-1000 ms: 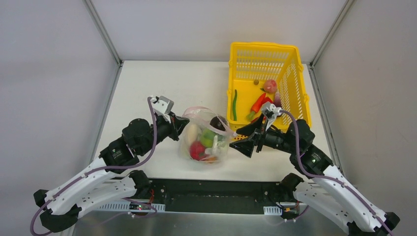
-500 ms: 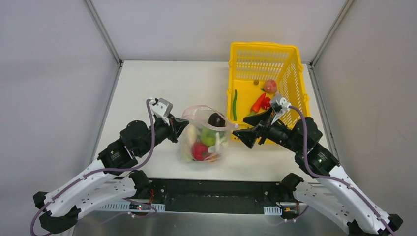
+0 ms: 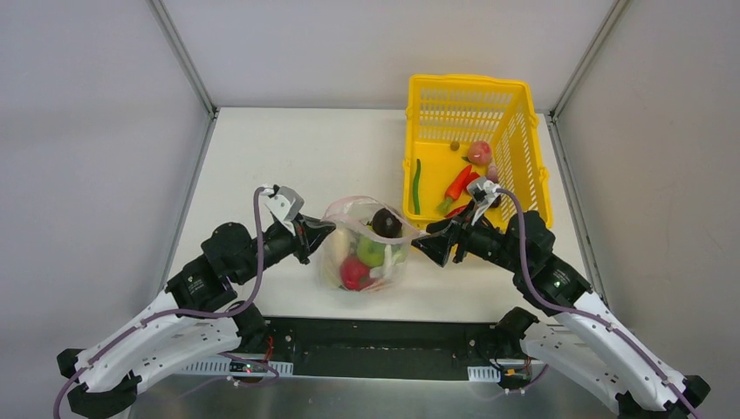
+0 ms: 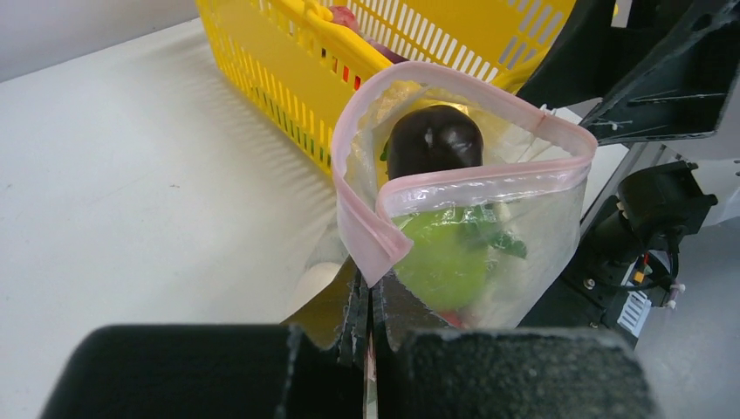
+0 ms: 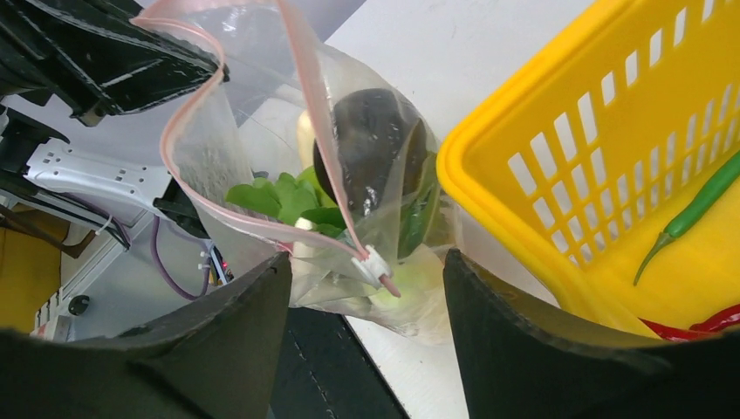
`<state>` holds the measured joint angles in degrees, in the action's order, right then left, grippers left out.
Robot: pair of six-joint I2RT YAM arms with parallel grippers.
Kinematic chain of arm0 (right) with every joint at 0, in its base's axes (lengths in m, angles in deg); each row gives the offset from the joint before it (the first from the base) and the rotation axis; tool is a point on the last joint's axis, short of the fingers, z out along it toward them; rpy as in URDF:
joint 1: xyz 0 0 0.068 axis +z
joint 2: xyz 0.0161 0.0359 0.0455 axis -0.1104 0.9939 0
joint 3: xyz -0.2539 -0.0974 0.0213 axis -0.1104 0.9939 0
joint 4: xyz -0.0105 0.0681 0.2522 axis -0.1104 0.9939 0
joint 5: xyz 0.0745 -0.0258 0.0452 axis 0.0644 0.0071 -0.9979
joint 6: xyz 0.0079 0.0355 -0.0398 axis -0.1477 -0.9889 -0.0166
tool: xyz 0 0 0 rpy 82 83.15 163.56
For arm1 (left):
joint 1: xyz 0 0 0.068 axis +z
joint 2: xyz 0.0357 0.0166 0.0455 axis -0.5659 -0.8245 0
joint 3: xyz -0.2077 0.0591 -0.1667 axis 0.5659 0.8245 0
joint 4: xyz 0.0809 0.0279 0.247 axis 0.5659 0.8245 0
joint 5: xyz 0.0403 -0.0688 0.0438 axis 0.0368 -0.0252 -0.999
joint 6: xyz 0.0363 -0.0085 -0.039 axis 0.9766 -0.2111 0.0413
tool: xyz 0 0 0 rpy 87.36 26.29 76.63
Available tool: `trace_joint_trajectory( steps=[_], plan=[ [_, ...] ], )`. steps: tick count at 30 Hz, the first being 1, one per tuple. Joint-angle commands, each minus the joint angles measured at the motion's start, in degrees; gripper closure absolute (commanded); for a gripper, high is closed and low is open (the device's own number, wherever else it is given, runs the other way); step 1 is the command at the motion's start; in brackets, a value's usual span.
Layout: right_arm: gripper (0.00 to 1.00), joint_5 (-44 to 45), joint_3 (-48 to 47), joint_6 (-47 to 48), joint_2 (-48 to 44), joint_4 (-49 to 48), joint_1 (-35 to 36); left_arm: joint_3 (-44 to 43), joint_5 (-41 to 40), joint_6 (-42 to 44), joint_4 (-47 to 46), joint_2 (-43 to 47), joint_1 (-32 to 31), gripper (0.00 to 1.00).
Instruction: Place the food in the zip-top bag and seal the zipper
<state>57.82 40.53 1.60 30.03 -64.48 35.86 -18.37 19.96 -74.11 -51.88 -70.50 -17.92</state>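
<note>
Zip-top bag [image 4: 543, 229] full of food [image 4: 441, 262] by the tabletop's [image 3: 288, 157] near edge, left gripper [image 4: 368, 301] pinched tight on the zipper [image 4: 489, 179], right gripper [image 5: 366, 262] gaping empty around its other end

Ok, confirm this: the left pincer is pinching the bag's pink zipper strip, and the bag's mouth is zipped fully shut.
One thing is wrong. The left pincer does pinch the pink zipper strip, but the bag is open at the mouth, not zipped shut: the left wrist view shows the strip parted in a loop around the dark piece.
</note>
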Motion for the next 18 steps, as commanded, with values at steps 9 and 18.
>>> trace_joint_trajectory(
  steps=[9, 18],
  plan=[
    [0.49, -9.4, 1.0, -1.6, 1.8, -7.1, -0.2, 0.7, 1.5, 2.8, -0.6, 2.8, 0.6, 1.00],
    [0.76, -15.6, 0.7, 0.9, 2.9, -7.2, -0.3, 0.4, 0.8, 2.7, 0.1, 2.9, 0.6, 1.00]
  ],
)
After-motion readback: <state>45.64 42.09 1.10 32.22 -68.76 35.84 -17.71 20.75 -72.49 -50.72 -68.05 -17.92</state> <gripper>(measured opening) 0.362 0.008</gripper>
